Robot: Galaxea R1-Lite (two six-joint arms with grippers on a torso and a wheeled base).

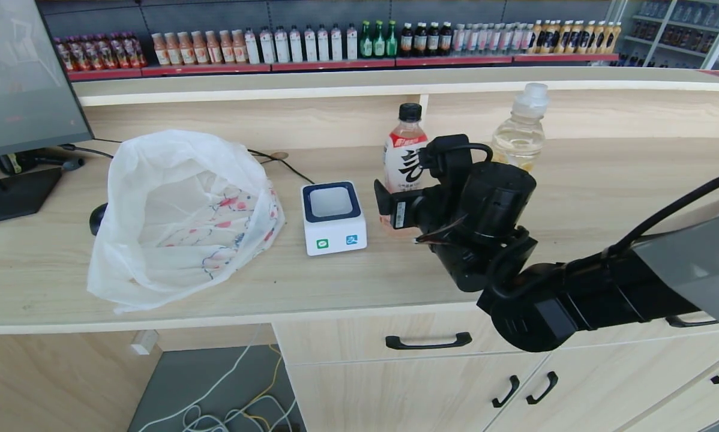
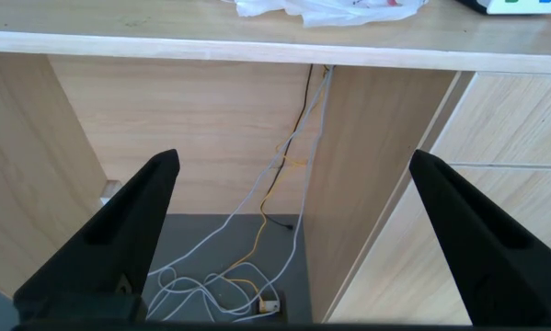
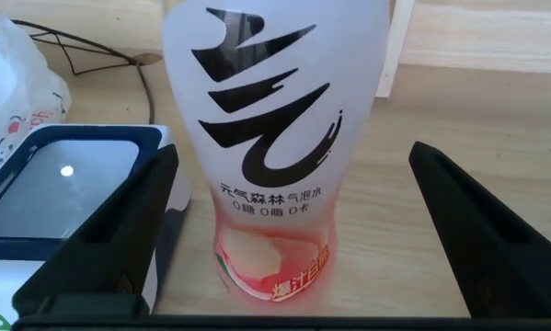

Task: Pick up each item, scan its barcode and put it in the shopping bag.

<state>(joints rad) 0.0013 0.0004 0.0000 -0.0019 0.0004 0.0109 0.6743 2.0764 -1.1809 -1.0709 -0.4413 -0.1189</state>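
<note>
Our right gripper (image 3: 291, 152) has its two black fingers (image 3: 119, 248) spread wide on either side of the pink drink bottle (image 3: 275, 138) and is not closed on it. One finger sits just beside the bottle's side and the other stands a little apart. The bottle stands upright on the wooden counter (image 1: 605, 180), and its black cap (image 1: 410, 111) shows above our wrist in the head view.

Just beside the bottle, on our left, sits the scanner (image 1: 333, 218). It is a small white box with a pale window framed in dark blue on top. A dark cable (image 1: 287, 168) runs across the counter behind it.

Farther left lies the shopping bag (image 1: 179, 216), a white plastic one with red and blue print. It is slumped on the counter with its mouth open toward us. We cannot tell whether anything lies inside.

On the other side of the pink bottle, near the back of the counter, stands a second bottle (image 1: 521, 129) with pale yellow liquid and a white cap.

Our left gripper (image 2: 293, 156) is held just off the counter's front edge with its fingers also spread wide, holding nothing. It faces the open bay under the counter, where loose cables (image 2: 247, 267) lie on the floor.

A dark monitor (image 1: 23, 72) stands at the counter's far left. A shelf of bottles (image 1: 335, 42) runs along the back wall. Drawers with black handles (image 1: 428, 342) are set beneath the counter.
</note>
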